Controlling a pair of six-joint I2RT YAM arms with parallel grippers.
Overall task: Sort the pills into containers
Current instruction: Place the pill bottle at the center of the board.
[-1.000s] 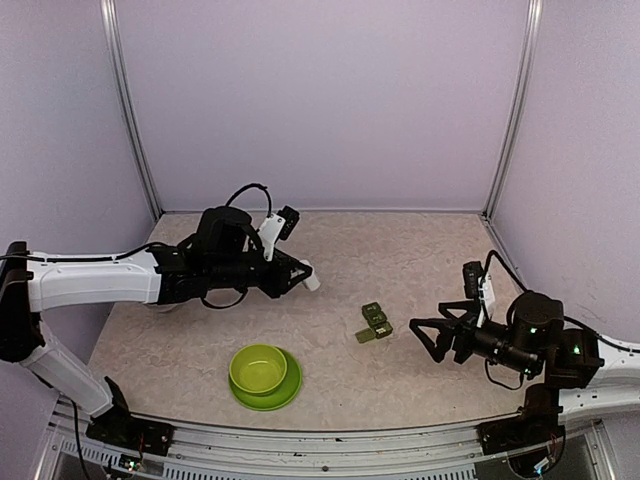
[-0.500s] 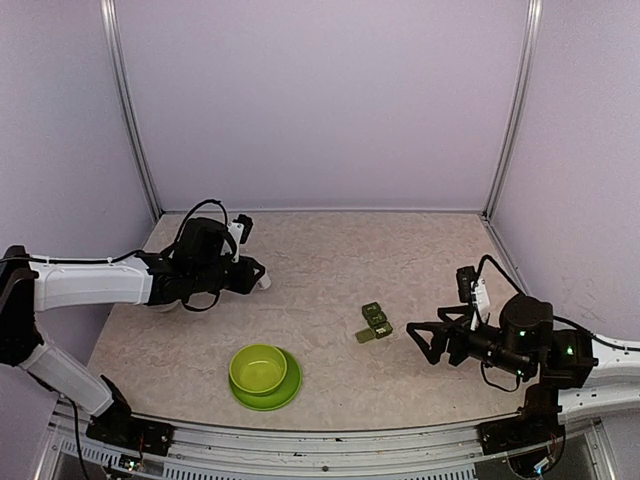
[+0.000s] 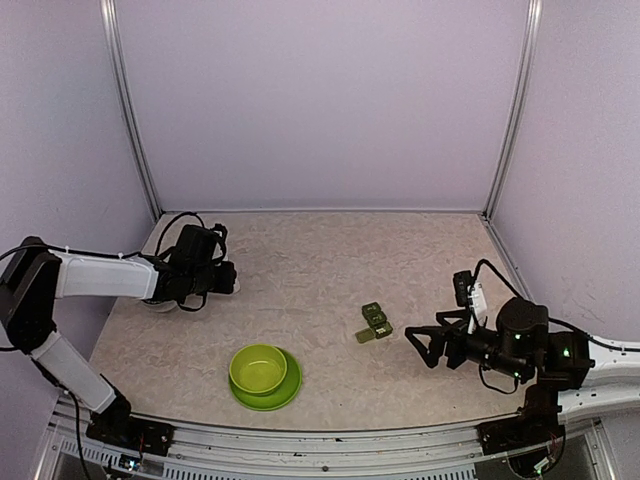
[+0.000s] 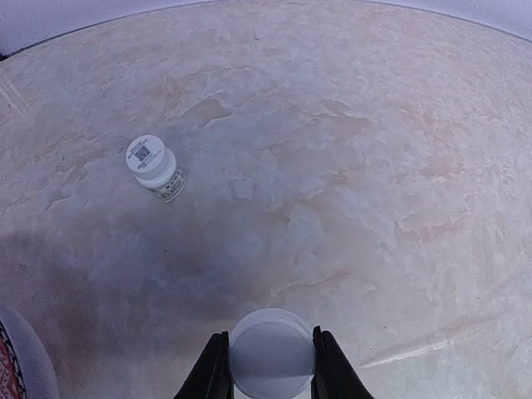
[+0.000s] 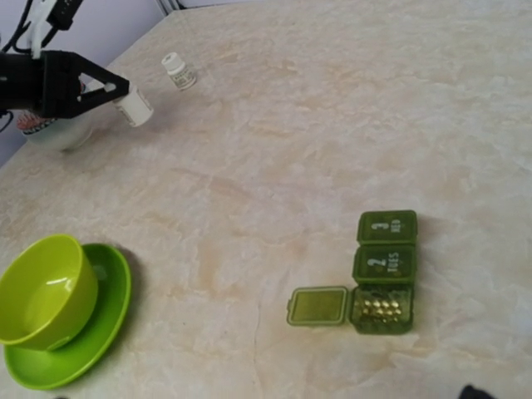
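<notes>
Left gripper [image 4: 270,351] clamps a white plastic pill bottle [image 4: 272,357].
Right gripper [image 3: 413,347] gapes wide, dark green three-compartment pill box [image 3: 375,322] just ahead.

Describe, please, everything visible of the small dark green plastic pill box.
The small dark green plastic pill box is a strip of three square compartments lying flat on the beige marbled table. Two are shut, pale print on their lids. The end one is open, its lid folded flat sideways, small yellowish pills inside.

pill box [image 5: 384,270] lids: WED, TUES | bottle cap [image 4: 146,155]: QR code
</notes>
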